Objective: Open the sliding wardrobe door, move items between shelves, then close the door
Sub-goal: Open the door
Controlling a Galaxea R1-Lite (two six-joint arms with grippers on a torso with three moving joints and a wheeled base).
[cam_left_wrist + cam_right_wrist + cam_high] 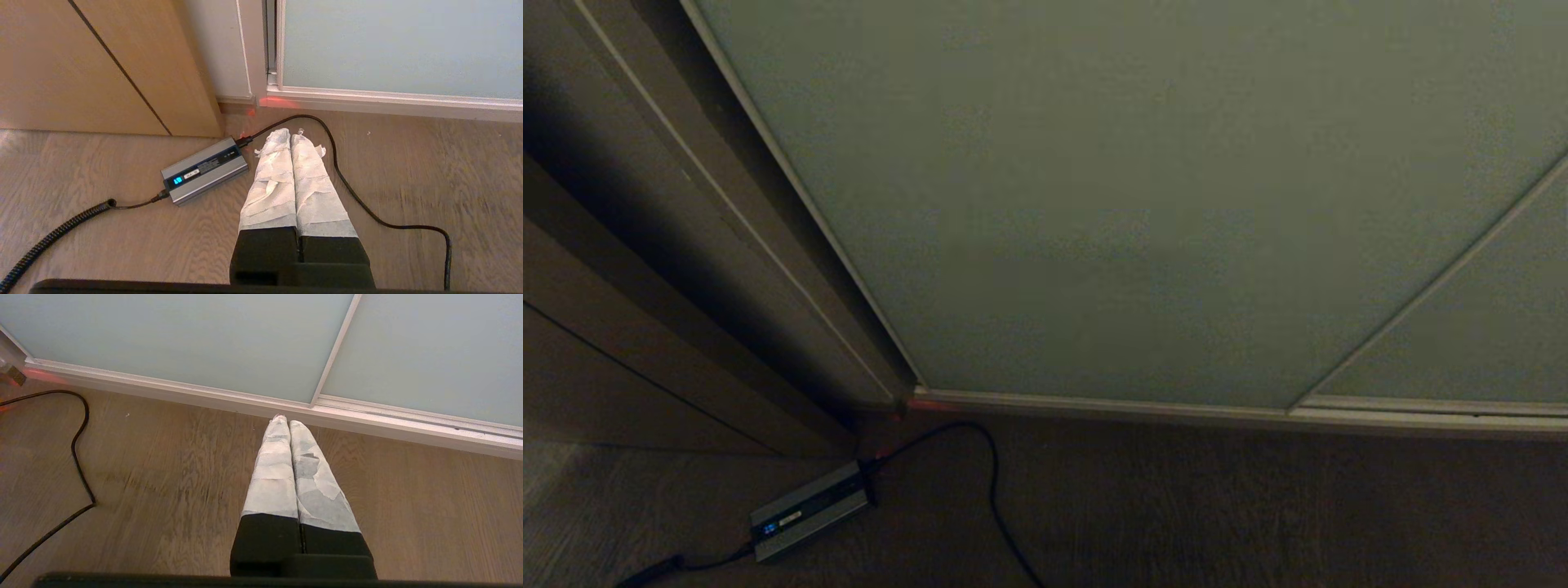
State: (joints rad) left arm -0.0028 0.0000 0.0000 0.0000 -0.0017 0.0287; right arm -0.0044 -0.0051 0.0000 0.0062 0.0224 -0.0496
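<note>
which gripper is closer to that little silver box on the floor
Left. The left gripper, shut, hangs right beside the silver box. The right gripper, also shut, hangs further along the sliding door; its view shows only the cable.

Closed wardrobe front above a floor with a box and cable

The tall pale grey-green sliding wardrobe door (1094, 204) fills the head view's centre and upper right; a second pale grey-green framed panel (1486, 327) sits at right. The brown wood-grain panelling (621, 310) stands at left. On the wood-plank floor (1258, 506) across the bottom, the small silver box (810, 510) lies lower left, its black cable (992, 482) looping right.
</note>
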